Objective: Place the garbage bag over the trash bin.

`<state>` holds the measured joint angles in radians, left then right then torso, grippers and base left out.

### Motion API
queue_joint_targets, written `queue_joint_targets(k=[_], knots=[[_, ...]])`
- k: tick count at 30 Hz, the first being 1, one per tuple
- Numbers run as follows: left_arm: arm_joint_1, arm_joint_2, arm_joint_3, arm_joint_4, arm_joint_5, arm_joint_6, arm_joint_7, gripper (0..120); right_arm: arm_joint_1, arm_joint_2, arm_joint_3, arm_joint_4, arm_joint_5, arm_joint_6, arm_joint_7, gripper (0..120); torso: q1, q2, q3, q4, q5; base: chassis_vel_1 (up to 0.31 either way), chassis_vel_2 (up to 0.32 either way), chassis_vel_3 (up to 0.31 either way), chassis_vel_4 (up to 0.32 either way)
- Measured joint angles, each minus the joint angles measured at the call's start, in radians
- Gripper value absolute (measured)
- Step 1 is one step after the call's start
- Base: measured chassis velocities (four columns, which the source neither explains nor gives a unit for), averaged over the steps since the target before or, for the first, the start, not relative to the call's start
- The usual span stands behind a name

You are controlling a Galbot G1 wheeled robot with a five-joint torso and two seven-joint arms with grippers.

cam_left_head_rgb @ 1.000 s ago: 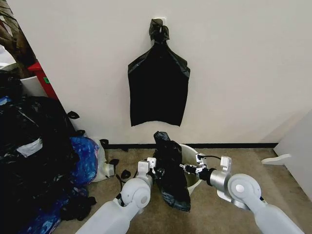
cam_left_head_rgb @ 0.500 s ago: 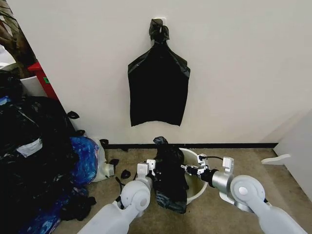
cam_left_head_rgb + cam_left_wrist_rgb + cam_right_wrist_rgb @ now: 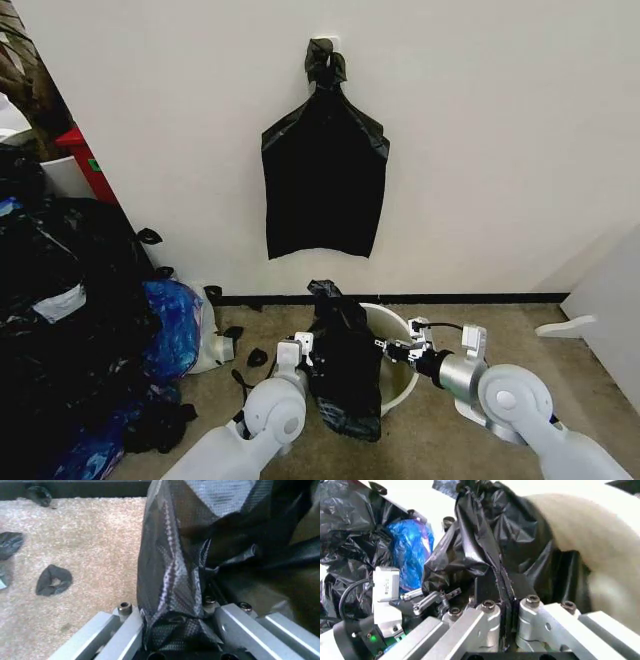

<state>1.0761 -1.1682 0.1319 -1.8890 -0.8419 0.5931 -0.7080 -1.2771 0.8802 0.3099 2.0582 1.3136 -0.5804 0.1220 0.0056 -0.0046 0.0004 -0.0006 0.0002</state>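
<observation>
Both grippers pinch the garbage bag (image 3: 345, 365) over the trash bin (image 3: 398, 330).

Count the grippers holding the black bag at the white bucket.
2: the left gripper clamps the garbage bag on its left side, the right gripper on its right, over the trash bin.

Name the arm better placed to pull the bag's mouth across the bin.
Right, probably. The right gripper pinches the garbage bag over the trash bin opening; the left gripper grips it outside the near rim.

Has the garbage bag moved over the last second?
Yes. The garbage bag has dropped: its top peak sits lower against the black baseboard, closer to the trash bin.
</observation>
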Motion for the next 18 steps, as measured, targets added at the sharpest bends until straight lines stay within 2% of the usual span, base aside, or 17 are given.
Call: queue_joint_targets(k=[10, 18], knots=[[0.037, 0.016, -0.044, -0.041, 0.000, -0.013, -0.005, 3, -0.011, -0.031, 0.032, 0.069, 0.007, 0.017, 0.083, 0, 0.000, 0.000, 0.000, 0.0000, 0.0001, 0.000, 0.000, 0.000, 0.000], [0.092, 0.040, -0.115, -0.139, -0.028, -0.017, -0.007, 1, -0.012, -0.057, 0.068, 0.143, 0.024, 0.020, 0.140, 0, 0.000, 0.000, 0.000, 0.0000, 0.0001, 0.000, 0.000, 0.000, 0.000]])
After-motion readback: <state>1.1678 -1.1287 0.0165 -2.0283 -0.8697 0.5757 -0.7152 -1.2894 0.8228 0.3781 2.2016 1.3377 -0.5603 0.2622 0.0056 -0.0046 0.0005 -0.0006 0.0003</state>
